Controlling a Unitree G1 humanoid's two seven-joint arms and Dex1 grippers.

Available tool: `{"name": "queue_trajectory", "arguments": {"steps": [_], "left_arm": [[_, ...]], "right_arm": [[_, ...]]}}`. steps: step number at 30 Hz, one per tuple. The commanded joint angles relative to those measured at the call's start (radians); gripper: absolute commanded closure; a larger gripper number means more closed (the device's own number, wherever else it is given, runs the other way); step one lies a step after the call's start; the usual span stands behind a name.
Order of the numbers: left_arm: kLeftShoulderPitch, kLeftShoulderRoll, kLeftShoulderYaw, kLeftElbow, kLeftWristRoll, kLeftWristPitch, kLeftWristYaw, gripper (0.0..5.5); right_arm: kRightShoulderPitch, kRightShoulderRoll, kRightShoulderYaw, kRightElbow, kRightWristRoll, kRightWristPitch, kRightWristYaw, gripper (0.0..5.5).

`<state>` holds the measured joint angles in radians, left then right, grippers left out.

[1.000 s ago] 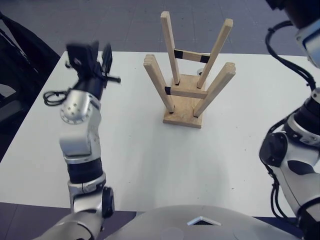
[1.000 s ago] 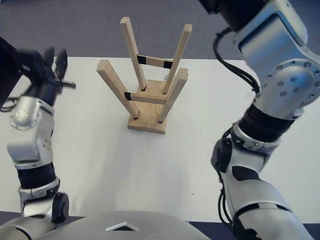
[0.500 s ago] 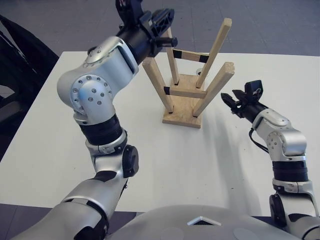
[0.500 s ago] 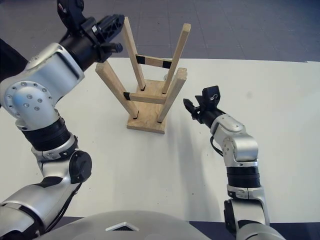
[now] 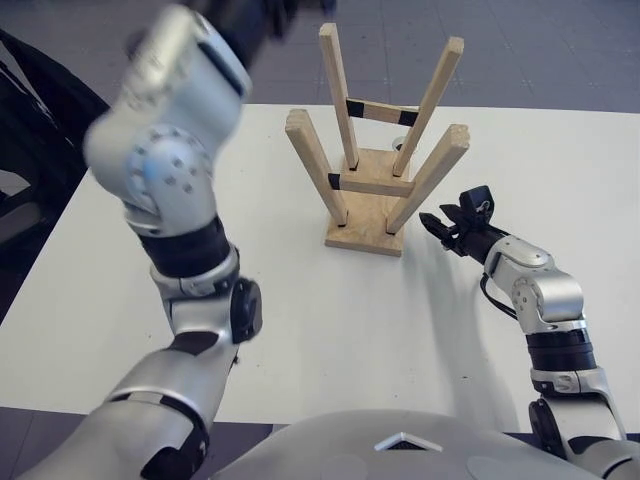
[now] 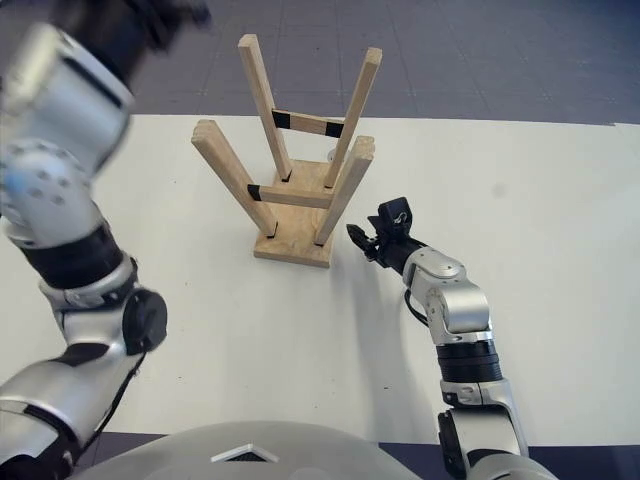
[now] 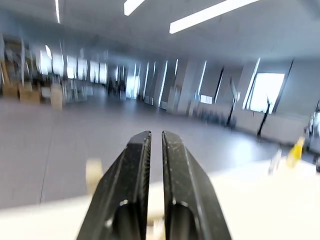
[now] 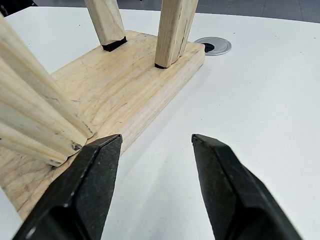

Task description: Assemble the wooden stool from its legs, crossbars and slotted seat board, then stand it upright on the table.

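Overhead, from the head camera, the wooden stool [image 5: 375,190] stands upside down near the middle of the white table [image 5: 300,330]. Its seat board [image 5: 364,238] lies flat on the surface, four legs [image 5: 316,165] point upward, and two crossbars [image 5: 372,185] join them. The right gripper [image 5: 441,222] sits low, just beside the board's right edge, its fingers spread and empty. The left arm [image 5: 170,110] is raised high on the left and blurred. From the left wrist, the left gripper [image 7: 156,134] has its fingers almost pressed together on nothing, pointing out over the room. From the right wrist, the spread fingers frame the board's edge, one in front of the board near a leg's base, the other over bare table, with a round metal port [image 8: 212,46] beyond. Assembly looks complete, so turning the stool over appears to be the step. To do it well, grip a leg or crossbar rather than the flat board, steady it with both arms, and tip slowly so no joint pulls loose.
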<state>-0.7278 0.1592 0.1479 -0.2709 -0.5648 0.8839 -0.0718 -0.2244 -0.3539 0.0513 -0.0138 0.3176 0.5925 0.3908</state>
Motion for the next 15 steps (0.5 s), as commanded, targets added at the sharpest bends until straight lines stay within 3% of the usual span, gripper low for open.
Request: {"name": "queue_trajectory", "arguments": {"steps": [1,3,10,15], "left_arm": [[0.315,0.032,-0.220,0.076,0.060,0.082,-0.076,5.09],[0.308,0.031,-0.193,0.045,0.045,0.094,-0.070,5.09],[-0.149,0.060,0.016,0.013,-0.011,-0.042,-0.051,5.09],[-0.110,0.116,0.148,-0.027,0.008,-0.087,-0.006,5.09]], "right_arm": [[-0.019,0.013,-0.007,0.004,-0.012,-0.003,0.004,2.92],[-0.021,0.013,-0.015,0.002,-0.010,0.000,0.004,2.92],[-0.005,0.001,-0.013,0.014,-0.020,0.019,0.019,2.92],[0.035,-0.071,-0.004,-0.158,0.068,0.223,0.109,2.92]]}}
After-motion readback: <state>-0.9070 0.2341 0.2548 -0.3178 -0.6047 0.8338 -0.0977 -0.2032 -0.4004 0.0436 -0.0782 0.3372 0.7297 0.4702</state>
